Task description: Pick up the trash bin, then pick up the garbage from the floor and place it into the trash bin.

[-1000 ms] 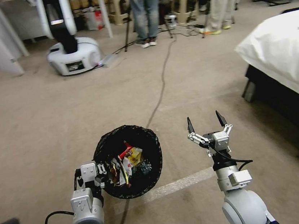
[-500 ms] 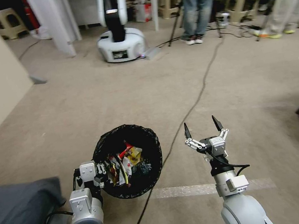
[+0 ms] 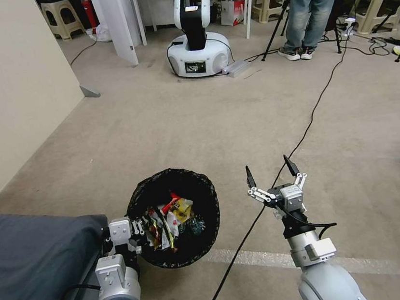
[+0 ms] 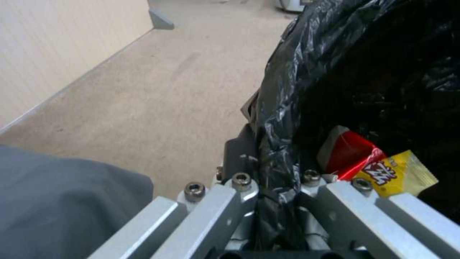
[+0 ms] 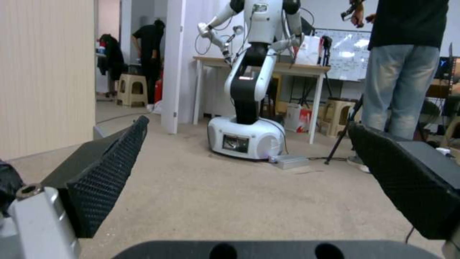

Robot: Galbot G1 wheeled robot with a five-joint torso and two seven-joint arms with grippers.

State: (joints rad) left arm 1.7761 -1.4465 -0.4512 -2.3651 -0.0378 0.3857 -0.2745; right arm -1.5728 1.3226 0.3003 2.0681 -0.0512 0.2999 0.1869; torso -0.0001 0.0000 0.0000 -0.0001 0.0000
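Note:
The trash bin [image 3: 205, 203], lined with a crinkled black bag, hangs just in front of me at the lower left of the head view. My left gripper [image 3: 134, 230] is shut on its left rim; in the left wrist view the left gripper [image 4: 277, 181] pinches the liner [image 4: 292, 86] between its metal fingers. Garbage [image 3: 167, 219] lies inside the bin: a red packet [image 4: 350, 153], a yellow wrapper [image 4: 395, 174] and shiny wrappers. To the right of the bin my right gripper [image 3: 267, 167] is held above the carpet, open, with nothing between its black fingers [image 5: 107, 169].
A dark grey padded surface [image 3: 25, 269] lies close at the lower left, below a beige wall [image 3: 7, 86]. Another white robot [image 3: 198, 48] stands ahead, with a person's legs [image 3: 314, 9], stools and tripods beyond. A black cable [image 3: 307, 129] crosses the carpet, and a white tape strip [image 3: 291, 258] runs near my base.
The whole view has swung left as I turn: the white bed left the right side, and the wall and grey surface came in at left. Both arms and the bin keep their pose.

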